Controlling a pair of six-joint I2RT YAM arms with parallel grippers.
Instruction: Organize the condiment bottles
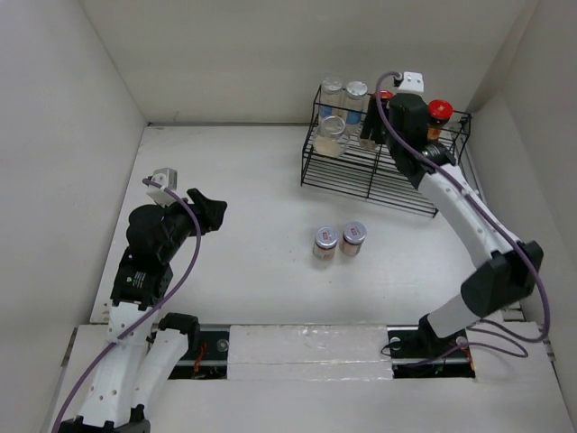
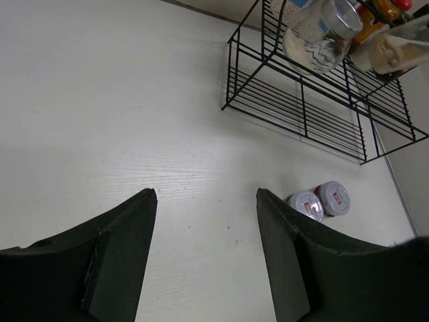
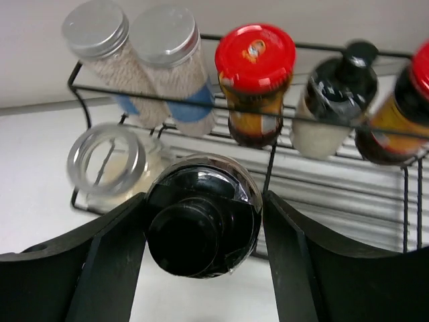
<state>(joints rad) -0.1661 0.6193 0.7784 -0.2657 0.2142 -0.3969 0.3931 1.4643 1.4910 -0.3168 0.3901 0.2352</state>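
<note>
Top centre of right wrist view, red-lidded jar (image 3: pixel 255 80), lid print illegible — below it, bottle (image 3: pixel 203 231) pinched between right gripper (image 3: pixel 203 200) jaws, left gripper (image 2: pixel 206 192) part-open, empty.

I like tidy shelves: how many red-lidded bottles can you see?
2 red-lidded bottles. Both stand along the back of the wire rack: one next to the silver-lidded jars, the other at the right end, past a black-capped bottle. The arm may hide more.
</note>
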